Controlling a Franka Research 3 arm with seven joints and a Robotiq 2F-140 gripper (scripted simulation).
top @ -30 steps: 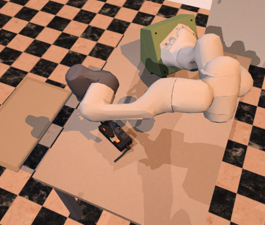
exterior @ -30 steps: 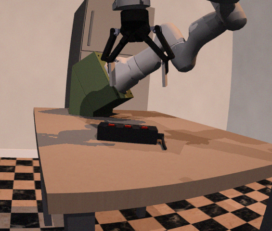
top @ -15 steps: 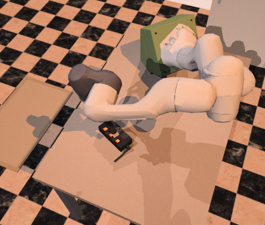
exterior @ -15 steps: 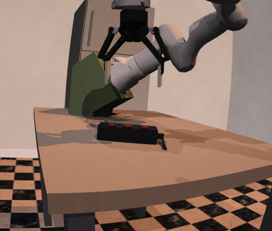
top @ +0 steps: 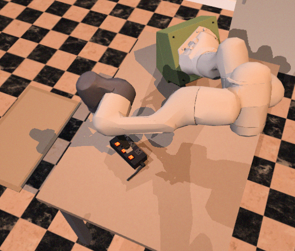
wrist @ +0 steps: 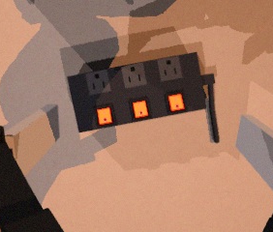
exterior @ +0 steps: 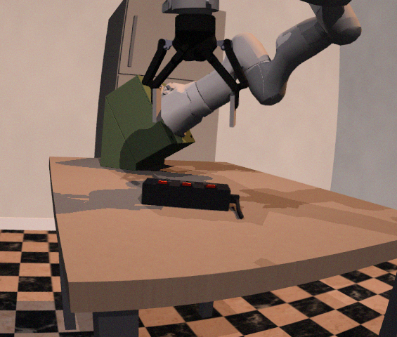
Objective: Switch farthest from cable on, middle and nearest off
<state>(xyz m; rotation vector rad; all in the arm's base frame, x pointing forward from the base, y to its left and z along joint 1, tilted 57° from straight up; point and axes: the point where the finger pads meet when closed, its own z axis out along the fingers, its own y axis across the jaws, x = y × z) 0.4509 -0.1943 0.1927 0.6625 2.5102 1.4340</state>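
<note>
A black power strip (top: 129, 152) lies flat on the wooden table, right way up, also seen in the side view (exterior: 185, 194) and the wrist view (wrist: 139, 93). Its three switches glow orange-red: the one farthest from the cable (wrist: 105, 115), the middle one (wrist: 140, 110) and the one nearest the cable (wrist: 175, 103). A short black cable (wrist: 212, 108) leaves its right end in the wrist view. My gripper (exterior: 193, 109) hangs wide open and empty, well above the strip, fingers pointing down. In the overhead view the arm hides most of the gripper.
The green robot base (exterior: 133, 132) stands at the back of the table behind the strip. A flat wooden board (top: 20, 132) lies on the checkered floor to the left of the table. A tall cabinet (exterior: 143, 54) stands behind the base.
</note>
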